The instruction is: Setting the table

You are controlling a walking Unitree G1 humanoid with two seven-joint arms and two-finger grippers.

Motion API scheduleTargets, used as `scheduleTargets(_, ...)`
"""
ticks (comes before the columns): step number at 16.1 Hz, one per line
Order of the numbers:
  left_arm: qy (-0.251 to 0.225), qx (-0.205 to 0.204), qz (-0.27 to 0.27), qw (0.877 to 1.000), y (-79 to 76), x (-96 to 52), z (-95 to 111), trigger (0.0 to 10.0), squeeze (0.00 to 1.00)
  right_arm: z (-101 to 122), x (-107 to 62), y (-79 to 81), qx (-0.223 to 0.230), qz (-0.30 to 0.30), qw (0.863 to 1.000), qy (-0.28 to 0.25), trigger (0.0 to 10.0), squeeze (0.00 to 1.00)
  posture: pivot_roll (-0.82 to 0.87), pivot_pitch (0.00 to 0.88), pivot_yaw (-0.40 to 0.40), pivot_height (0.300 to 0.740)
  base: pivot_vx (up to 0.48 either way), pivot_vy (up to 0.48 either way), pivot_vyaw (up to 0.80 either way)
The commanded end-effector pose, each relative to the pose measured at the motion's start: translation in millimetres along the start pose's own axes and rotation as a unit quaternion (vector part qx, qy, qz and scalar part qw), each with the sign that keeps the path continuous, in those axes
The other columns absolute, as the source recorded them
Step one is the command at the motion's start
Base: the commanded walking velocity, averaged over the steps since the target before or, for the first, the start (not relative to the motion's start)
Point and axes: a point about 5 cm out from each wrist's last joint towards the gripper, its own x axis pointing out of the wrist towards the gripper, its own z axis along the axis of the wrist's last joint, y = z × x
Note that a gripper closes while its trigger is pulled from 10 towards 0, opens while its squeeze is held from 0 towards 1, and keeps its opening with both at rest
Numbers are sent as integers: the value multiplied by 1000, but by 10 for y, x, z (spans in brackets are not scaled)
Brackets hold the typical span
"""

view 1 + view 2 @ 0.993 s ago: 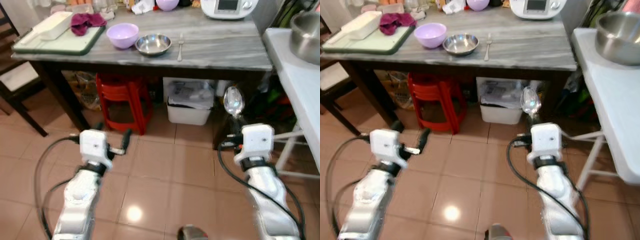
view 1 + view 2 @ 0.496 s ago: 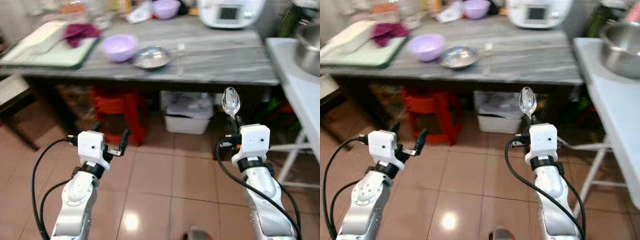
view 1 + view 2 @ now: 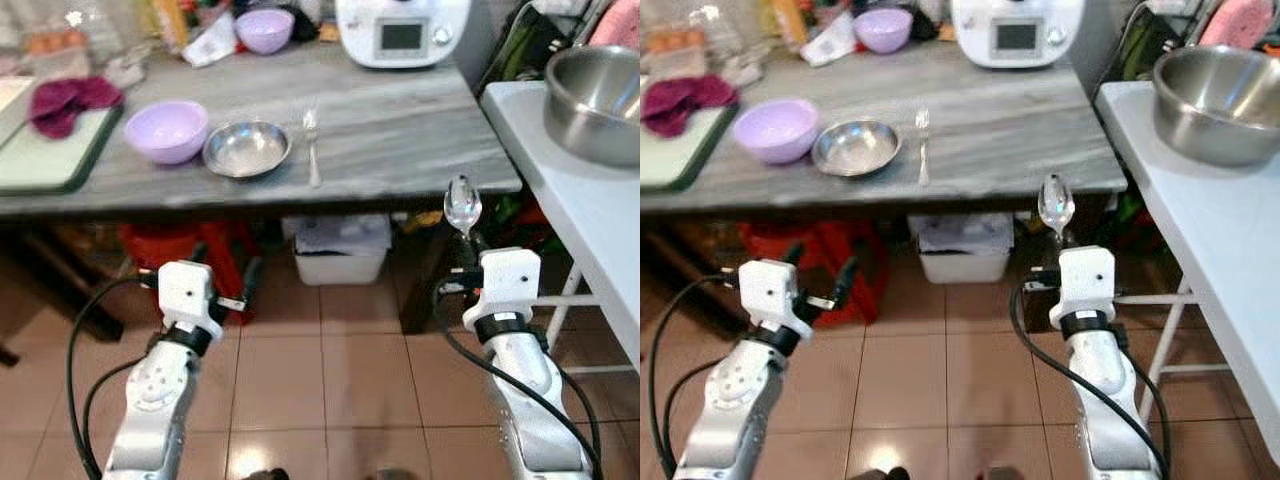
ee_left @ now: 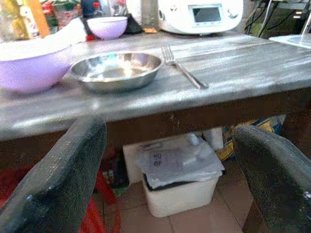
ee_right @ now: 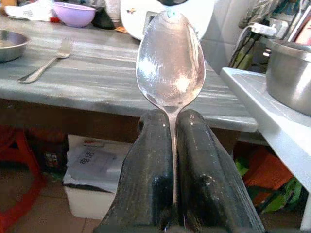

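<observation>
step: carrying spoon (image 3: pixel 463 205) to counter (image 3: pixel 400 140) | right hand (image 3: pixel 467 240) pinching it (bowl up), lower right | left hand (image 3: pixel 205 282) spread | next: lay beside fork (image 3: pixel 312 150)

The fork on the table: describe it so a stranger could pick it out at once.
Start at the grey marble-patterned table with the white appliance at its back. Near the front edge sits a steel bowl beside a lilac bowl. The fork lies flat just right of the steel bowl, tines pointing away: the lone piece of cutlery on the tabletop.
</observation>
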Motion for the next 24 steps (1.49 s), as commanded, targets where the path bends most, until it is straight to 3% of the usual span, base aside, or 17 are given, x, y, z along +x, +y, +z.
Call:
scheduleTargets(1,4,-3,-6,1000,-42,-4,-19,10000,0,23,-11,-69,-3,-8,1000,-4,10000,0,-180,163,38,740,379,0,0)
scheduleTargets(9,5,-6,-6,1000,-44,3,-26,10000,0,27,9,-49,-1,-5,1000,-6,10000,0,-173,155,38,740,363,0,0)
scheduleTargets(15,14,-16,-6,1000,-52,11,-52,10000,0,23,23,-39,1,-4,1000,-6,10000,0,-173,155,38,740,0,0,0)
scheduleTargets(24,14,-15,-10,1000,-71,6,-56,10000,0,22,20,-24,2,-4,1000,-5,10000,0,-175,160,38,740,0,373,0)
